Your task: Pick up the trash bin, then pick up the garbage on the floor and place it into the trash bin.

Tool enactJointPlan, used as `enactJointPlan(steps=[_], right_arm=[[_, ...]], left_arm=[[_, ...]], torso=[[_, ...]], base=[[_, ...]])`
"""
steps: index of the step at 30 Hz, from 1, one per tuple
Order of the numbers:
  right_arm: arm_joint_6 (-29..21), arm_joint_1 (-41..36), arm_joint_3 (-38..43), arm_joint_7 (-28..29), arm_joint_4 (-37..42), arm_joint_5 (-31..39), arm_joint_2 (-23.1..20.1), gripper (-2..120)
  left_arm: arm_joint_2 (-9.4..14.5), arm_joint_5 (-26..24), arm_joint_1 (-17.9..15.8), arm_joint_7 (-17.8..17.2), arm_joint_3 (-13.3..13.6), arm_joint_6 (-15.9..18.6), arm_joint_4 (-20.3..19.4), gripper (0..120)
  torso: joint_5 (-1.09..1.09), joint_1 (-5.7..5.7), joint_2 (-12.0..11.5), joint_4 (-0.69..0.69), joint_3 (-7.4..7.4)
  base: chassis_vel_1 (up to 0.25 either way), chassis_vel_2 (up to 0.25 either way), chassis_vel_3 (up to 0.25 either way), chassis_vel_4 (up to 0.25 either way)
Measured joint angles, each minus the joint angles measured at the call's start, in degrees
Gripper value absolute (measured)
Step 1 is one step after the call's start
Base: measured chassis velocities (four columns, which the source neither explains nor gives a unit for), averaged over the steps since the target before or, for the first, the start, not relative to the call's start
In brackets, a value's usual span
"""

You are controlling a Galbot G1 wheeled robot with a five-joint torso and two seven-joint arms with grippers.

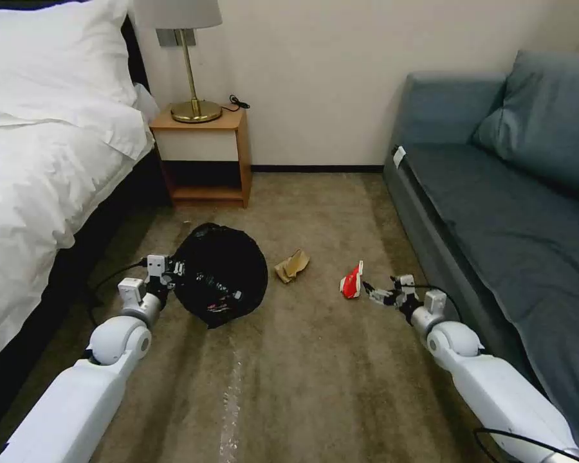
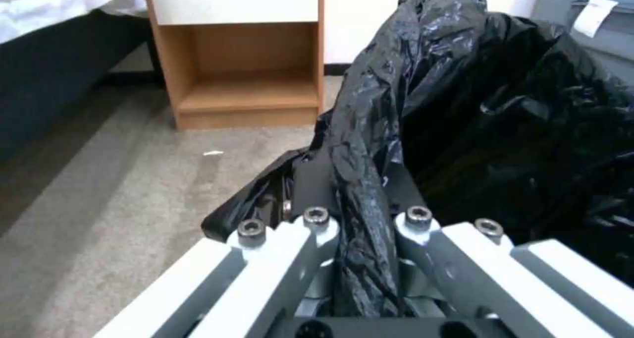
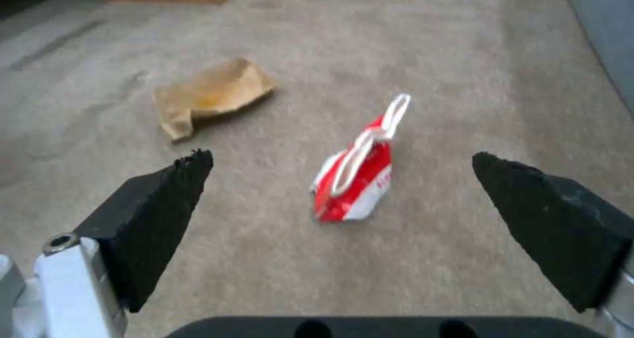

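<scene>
A white bed point(image 1: 38, 148) runs along the left of the room and a blue-grey sofa point(image 1: 508, 186) along the right, with tan carpet point(image 1: 315, 386) between them. Against the far wall, beside the bed, stands a wooden nightstand point(image 1: 202, 157) with a brass lamp point(image 1: 190, 71) on top.

The bin point(image 1: 220, 275) sits over the carpet left of centre, in front of the nightstand, its black bag point(image 2: 502, 130) draped over the whole rim so that none of the white body shows. Some litter lies inside it, too dark to make out.

The left hand point(image 1: 167, 273) is at the bin's near-left edge. In the left wrist view its fingers point(image 2: 310, 179) are pinched together on a bunched fold of the bag at the rim.

The right hand point(image 1: 374, 292) reaches low over the carpet near the sofa's front, just right of the red-and-white packet point(image 1: 351, 281). In the right wrist view its two black fingertips point(image 3: 165, 204) are spread wide with nothing between them, and the packet point(image 3: 356, 172) lies on the carpet ahead of the gap, crumpled and standing on edge.

The tan paper wad point(image 1: 292, 265) lies on the carpet between the bin and the packet, apart from both.
</scene>
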Motion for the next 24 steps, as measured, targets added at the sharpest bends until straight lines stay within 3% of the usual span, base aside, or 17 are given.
enactJointPlan(steps=[12, 24], right_arm=[[1.4, 1.7, 1.4, -1.3, -4.2, -0.3, 3.1, 100], [2.5, 1.6, 1.5, -2.7, -6.6, -1.4, 4.9, 100]], left_arm=[[-0.5, 0.2, 0.6, 0.4, -1.7, -0.3, 0.0, 4], [-0.3, 0.3, 0.7, 0.5, -1.6, -0.3, 0.3, 4]], torso=[[0.0, 0.0, 0.0, 0.01, 0.0], [0.0, 0.0, 0.0, 0.0, 0.0]], base=[[0.0, 0.0, 0.0, 0.0], [0.0, 0.0, 0.0, 0.0]])
